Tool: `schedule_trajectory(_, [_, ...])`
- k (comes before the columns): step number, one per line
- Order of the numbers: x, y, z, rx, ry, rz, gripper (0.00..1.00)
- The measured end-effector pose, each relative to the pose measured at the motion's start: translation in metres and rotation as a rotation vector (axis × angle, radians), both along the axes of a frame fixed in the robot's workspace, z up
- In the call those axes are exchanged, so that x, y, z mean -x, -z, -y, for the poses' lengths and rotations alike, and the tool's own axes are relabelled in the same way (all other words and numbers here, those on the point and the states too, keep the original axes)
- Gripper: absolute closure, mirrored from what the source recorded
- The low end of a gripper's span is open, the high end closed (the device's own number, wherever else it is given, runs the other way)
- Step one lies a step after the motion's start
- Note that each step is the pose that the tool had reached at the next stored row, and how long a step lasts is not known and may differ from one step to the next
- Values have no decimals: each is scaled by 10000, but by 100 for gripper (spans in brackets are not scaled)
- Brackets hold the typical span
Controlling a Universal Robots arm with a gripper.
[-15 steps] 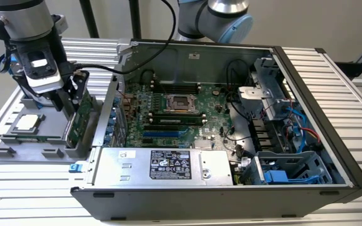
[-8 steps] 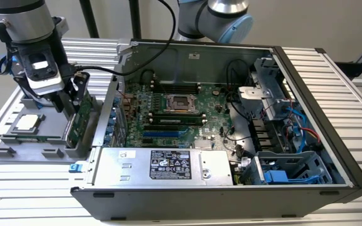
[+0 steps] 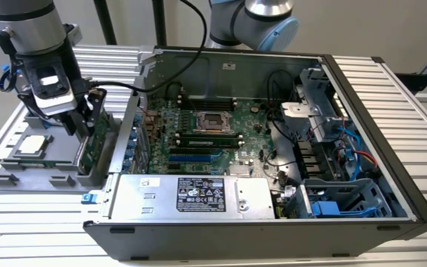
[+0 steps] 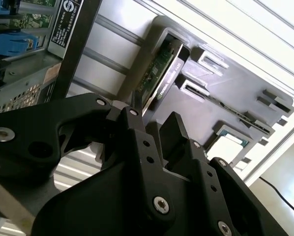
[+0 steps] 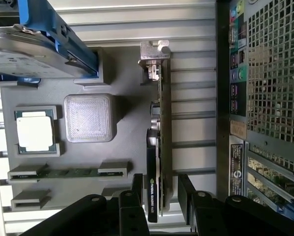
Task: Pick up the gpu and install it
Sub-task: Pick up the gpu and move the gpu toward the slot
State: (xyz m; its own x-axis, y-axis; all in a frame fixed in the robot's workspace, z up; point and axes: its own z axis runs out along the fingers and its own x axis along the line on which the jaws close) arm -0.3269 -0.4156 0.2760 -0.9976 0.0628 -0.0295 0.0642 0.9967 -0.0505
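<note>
Watching the gripper [image 3: 82, 128] hanging low over the gray tray [image 3: 28, 171], on the exterior view's left of the open computer case [image 3: 236, 239]. Finding it released and spread wide in the first wrist view, straddling one end of the gpu [image 5: 159, 147]: putting one finger [image 5: 137, 189] on the black shroud side and the other on the green board side, leaving a sliver of daylight on each side, clamping nothing. Seeing the gpu standing on its long edge in a slot of that tray, just beside the case's outer wall, well outside the case, turning its silver bracket [image 5: 154, 51] to the end away from the fingers. Spotting the neighbours on the same tray: a processor chip [image 5: 35, 132] lying flat in its pocket, a narrow memory stick [image 5: 68, 172] near it, a hard drive [image 5: 29, 44] with blue rails beyond. Glancing into the case in the exterior view: catching the motherboard [image 3: 206, 133] lying exposed, sitting just beside the silver power supply [image 3: 191, 194].
</note>
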Motion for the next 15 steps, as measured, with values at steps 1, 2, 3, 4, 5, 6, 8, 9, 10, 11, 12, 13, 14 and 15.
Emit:
schedule_trajectory(1, [0,5,0,8,0,-1,0])
schedule_trajectory(2, [0,10,0,14,0,-1,0])
schedule_trajectory(3, [0,16,0,18,0,0,0])
schedule_trajectory(4, [0,20,0,23,0,0,0])
schedule_trajectory(5, [0,25,0,26,0,0,0])
schedule_trajectory(6, [0,31,0,30,0,0,0])
schedule_trajectory(8, [0,41,0,39,0,0,0])
schedule_trajectory(9, [0,49,0,45,0,1,0])
schedule_trajectory(10, [0,55,0,49,0,0,0])
schedule_trajectory(11, [0,61,0,52,0,1,0])
schedule_trajectory(12, [2,67,0,54,0,1,0])
schedule_trajectory(13, [4,71,0,55,0,1,0])
schedule_trajectory(14, [7,76,0,55,-1,3,0])
schedule_trajectory(15, [8,82,0,54,-4,7,0])
